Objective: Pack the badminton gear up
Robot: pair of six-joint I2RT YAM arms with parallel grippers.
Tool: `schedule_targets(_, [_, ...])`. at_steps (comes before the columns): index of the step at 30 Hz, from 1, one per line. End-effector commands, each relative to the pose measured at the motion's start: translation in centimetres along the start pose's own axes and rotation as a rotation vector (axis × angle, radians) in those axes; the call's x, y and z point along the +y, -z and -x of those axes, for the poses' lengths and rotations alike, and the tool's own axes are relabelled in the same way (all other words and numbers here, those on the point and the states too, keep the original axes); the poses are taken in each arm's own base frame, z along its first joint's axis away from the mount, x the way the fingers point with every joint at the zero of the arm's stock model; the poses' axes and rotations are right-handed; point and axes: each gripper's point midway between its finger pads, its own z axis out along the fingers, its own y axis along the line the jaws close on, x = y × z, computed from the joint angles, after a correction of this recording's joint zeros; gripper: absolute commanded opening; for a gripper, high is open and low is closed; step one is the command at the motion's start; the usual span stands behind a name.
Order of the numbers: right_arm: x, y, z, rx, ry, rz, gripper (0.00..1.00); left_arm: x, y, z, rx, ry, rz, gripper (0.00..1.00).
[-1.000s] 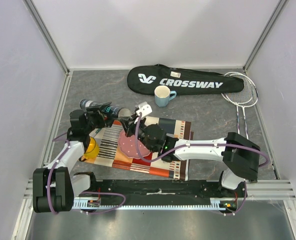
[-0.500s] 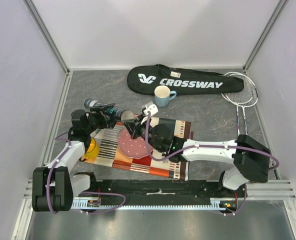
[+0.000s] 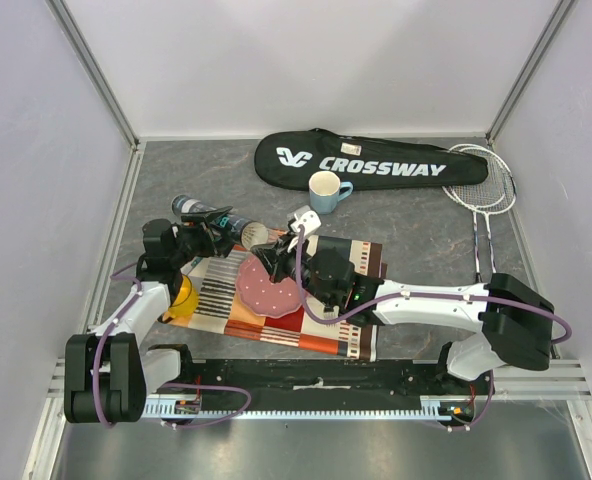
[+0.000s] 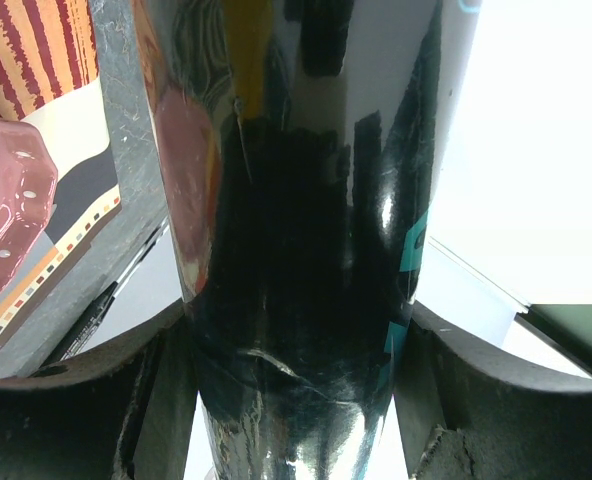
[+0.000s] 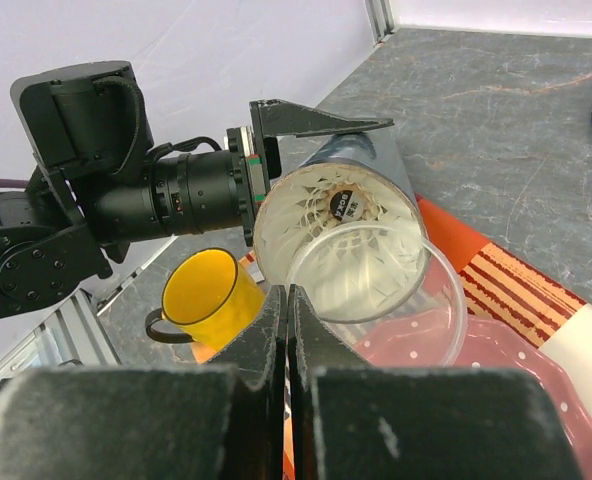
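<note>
Left hand (image 3: 198, 238) is clamped round the tube (image 4: 306, 250), tipping its open mouth toward the right hand (image 5: 289, 300); that one's pinched tight on a clear lid (image 5: 376, 275) just ahead of its fingers; shuttlecocks (image 5: 326, 205) sit inside, so I'd guess capping's next.

Quick rundown: the bag (image 3: 371, 160) lies across the back of the tabletop (image 3: 396, 225), and the cup (image 3: 326, 190) is right in front of it, near its middle. The rackets (image 3: 481, 190) sit at the bag's right end, heads by the bag, handles running toward the front. The mat (image 3: 226, 300) is front and centre-left, with the plate (image 3: 261, 292) on it and the mug (image 3: 184, 296) at its left edge. The tube (image 3: 238, 227) is between the left fingers (image 4: 496, 400) over the mat's back-left corner, mouth pointing right, shuttlecocks (image 5: 321, 205) inside. The cap (image 5: 376, 285) is pinched in the right fingers (image 5: 176, 420) just in front of that mouth, above the plate.
</note>
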Motion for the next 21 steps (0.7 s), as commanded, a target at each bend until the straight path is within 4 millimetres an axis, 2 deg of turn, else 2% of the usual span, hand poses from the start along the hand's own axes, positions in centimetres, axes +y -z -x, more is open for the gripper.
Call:
schedule_targets(1, [0.3,-0.8,2.1,-0.059,0.027,-0.005,0.0,-1.4,0.7,-2.1,0.082,-0.073,-0.044,0.02])
schedule_targets(8, [1.0,-2.2,2.5,-0.08,0.053,0.01,0.0,-1.6,0.8,-2.2,0.085,-0.075,-0.049,0.02])
schedule_targets(16, [0.9,-2.0,3.9,-0.122,0.082,0.001,0.0,-1.7,0.8,-2.3,0.088,-0.068,-0.047,0.02])
schedule_targets(21, [1.5,-2.4,3.8,-0.122,0.08,0.026,0.0,-1.8,0.8,-2.3,0.089,-0.071,-0.048,0.02])
